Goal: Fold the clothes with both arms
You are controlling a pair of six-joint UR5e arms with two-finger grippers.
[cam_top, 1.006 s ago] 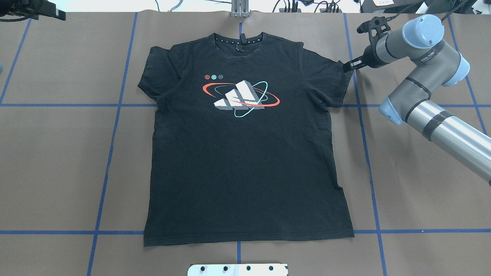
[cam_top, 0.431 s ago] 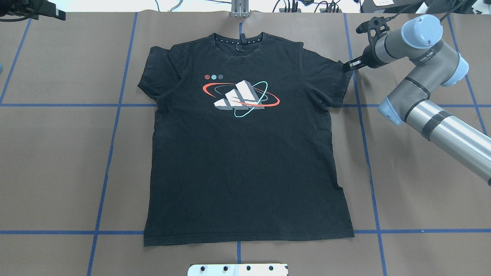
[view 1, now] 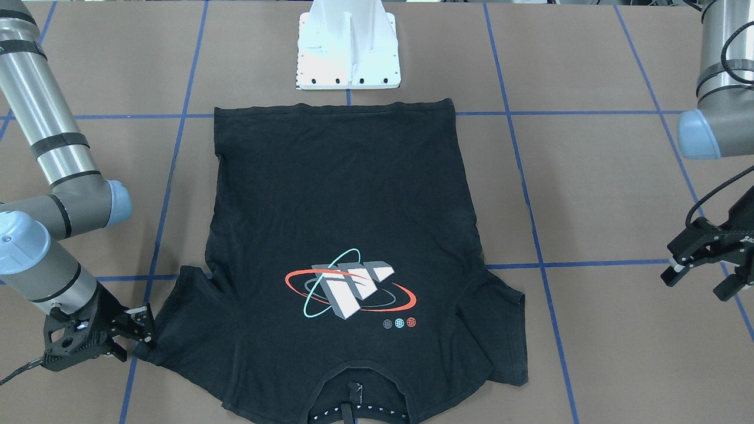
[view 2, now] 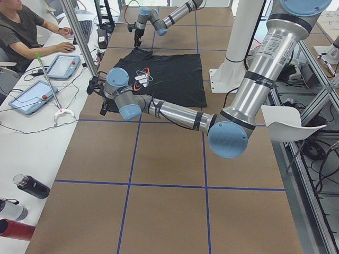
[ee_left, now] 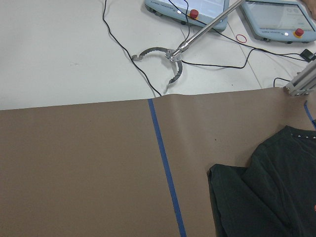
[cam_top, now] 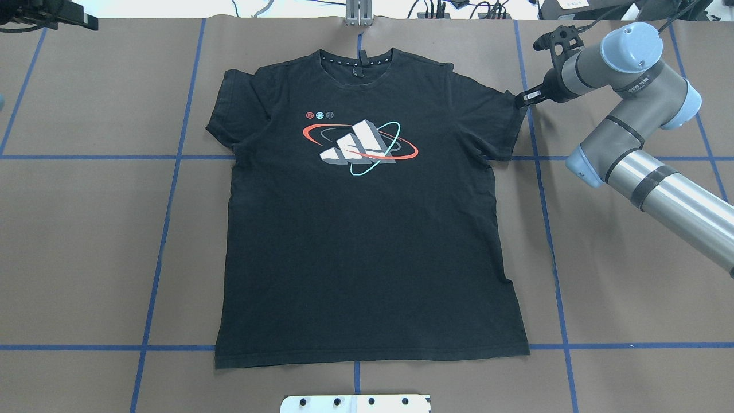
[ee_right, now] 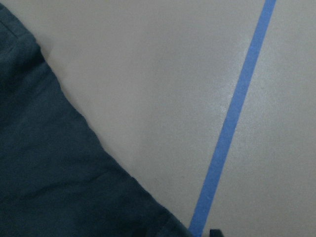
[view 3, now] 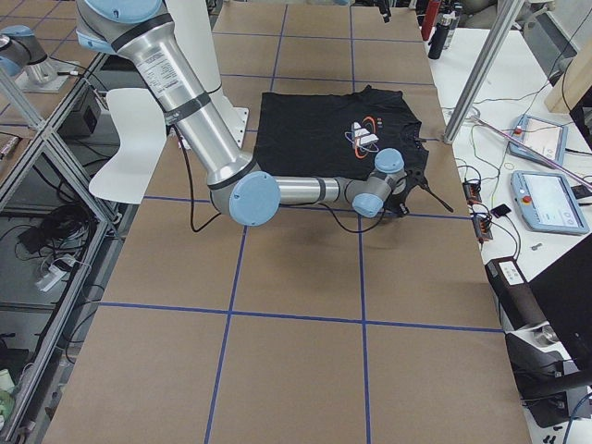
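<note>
The clothes are one black T-shirt, spread flat with its logo facing up and its collar on the far side from the robot's base. My right gripper is low at the outer edge of the shirt's right-hand sleeve. In the front-facing view this right gripper is open, its fingers at the sleeve's hem. The right wrist view shows only sleeve cloth and bare table. My left gripper hangs open and empty, well off the other sleeve. Its wrist view catches that sleeve.
The white base plate stands just behind the shirt's bottom hem. Blue tape lines cross the brown table cover. Beyond the far edge a white desk holds pendants, cables and a reacher tool. A person sits there.
</note>
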